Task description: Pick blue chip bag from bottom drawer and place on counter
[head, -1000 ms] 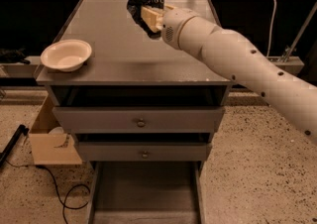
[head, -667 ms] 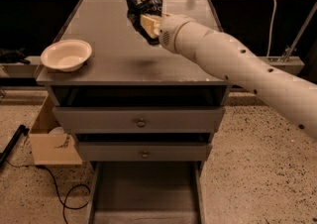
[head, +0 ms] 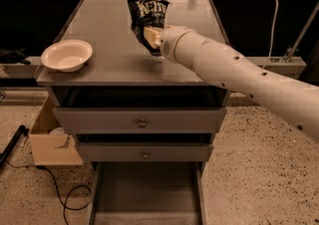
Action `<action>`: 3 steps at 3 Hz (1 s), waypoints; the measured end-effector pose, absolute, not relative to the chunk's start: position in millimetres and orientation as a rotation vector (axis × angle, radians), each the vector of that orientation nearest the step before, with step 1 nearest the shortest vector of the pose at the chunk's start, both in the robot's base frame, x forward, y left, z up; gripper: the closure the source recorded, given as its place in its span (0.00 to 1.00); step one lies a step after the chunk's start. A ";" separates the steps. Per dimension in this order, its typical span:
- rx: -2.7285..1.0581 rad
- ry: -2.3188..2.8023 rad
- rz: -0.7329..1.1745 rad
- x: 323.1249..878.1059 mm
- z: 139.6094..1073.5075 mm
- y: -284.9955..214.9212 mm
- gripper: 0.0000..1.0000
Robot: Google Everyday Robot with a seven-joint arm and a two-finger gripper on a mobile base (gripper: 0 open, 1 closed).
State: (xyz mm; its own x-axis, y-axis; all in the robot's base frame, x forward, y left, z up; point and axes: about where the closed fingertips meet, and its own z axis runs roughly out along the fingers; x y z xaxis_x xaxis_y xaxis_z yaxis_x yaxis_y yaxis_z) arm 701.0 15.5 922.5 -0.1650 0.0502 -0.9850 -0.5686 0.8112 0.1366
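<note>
My gripper [head: 152,38], clamped on the blue chip bag [head: 147,14], hangs above the counter [head: 107,50]. The bag is out of the bottom drawer [head: 144,196], so I judge only the placing is left.

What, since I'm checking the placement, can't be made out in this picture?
Camera view:
1. The hand, over the counter, grips the blue chip bag. The bag hides one of its fingers.
2. Whether the bag's lower end touches the counter is unclear, because the camera looks down on it.
3. The bottom drawer has its front cut off by the lower edge.
4. The arm's base is cut off by the right edge.
</note>
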 end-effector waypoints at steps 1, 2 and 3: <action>-0.386 1.685 0.556 700.8 908.0 8.0 1.00; -0.383 1.687 0.551 695.2 906.0 6.8 1.00; -0.383 1.687 0.551 695.0 905.9 6.7 0.82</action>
State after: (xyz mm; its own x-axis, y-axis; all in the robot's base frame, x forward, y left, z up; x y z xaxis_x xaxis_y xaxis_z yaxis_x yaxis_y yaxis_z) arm 695.0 6.7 905.9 -0.1872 0.0507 -0.9810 -0.5379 0.8304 0.1455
